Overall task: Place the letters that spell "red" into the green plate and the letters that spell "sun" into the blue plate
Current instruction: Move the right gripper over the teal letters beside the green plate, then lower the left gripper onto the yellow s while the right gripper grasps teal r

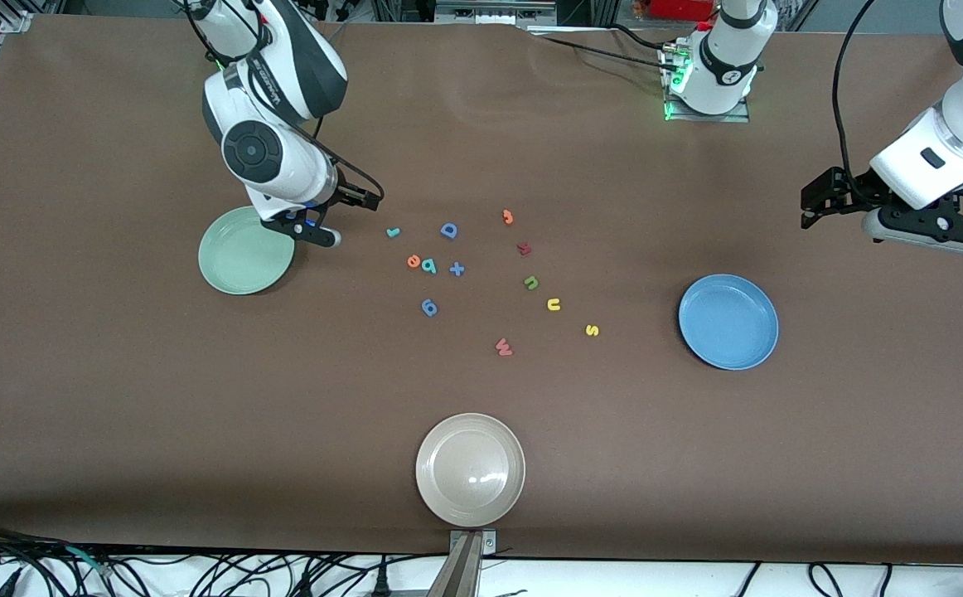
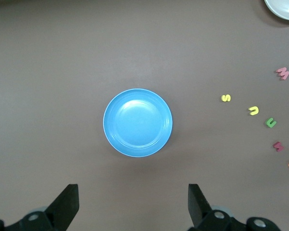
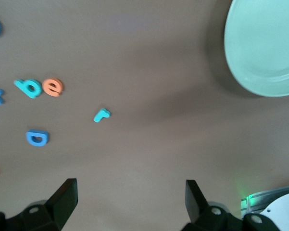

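Front view gives me a brown counter [image 1: 117, 373] edged by cables [image 1: 200, 572], then green plate [image 1: 245, 251], blue plate [image 1: 728, 322], beige plate [image 1: 470, 469]. Red letters [image 1: 421, 263] and sun letters [image 1: 554, 305] lie loose mid-counter. Right claw [image 1: 320, 236] beside the green plate and left claw [image 2: 133, 204] above the blue plate both gape wide, empty.

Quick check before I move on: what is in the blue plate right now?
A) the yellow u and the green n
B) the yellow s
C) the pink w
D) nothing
D: the blue plate shows only bare surface, and the yellow s, yellow u and green n all lie on the table beside it.
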Robot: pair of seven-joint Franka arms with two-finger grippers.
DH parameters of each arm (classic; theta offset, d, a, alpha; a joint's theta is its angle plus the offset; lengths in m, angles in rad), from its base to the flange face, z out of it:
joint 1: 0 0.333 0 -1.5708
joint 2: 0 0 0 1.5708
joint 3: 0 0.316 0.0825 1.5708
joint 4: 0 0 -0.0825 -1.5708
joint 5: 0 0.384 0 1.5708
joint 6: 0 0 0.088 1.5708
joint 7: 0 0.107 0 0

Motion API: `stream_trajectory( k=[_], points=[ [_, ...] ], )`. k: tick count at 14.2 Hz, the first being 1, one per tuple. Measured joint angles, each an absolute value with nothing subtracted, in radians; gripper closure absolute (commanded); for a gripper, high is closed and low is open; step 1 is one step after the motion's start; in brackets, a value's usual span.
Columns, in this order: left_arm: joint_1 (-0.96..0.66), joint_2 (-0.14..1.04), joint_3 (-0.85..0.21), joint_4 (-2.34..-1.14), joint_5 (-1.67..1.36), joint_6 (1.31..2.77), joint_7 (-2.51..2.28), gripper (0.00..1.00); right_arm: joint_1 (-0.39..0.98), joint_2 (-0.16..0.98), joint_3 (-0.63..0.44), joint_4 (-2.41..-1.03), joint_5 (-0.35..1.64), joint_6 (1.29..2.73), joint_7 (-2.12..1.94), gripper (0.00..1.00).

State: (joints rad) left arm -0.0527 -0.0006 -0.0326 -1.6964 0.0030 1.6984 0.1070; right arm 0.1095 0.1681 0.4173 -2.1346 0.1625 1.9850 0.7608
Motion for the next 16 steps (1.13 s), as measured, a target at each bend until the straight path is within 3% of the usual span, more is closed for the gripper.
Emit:
stream_trajectory(
  k=[9,16],
  points=[
    [-0.067,0.010,-0.034,-1.696,0.003,1.698,0.107,0.00,0.164,0.336,0.467,-2.211,0.167,2.330,0.851,0.01],
    [-0.071,0.062,-0.036,-1.699,0.003,1.698,0.110,0.00,0.172,0.387,0.456,-2.216,0.140,2.350,0.865,0.01]
  ],
)
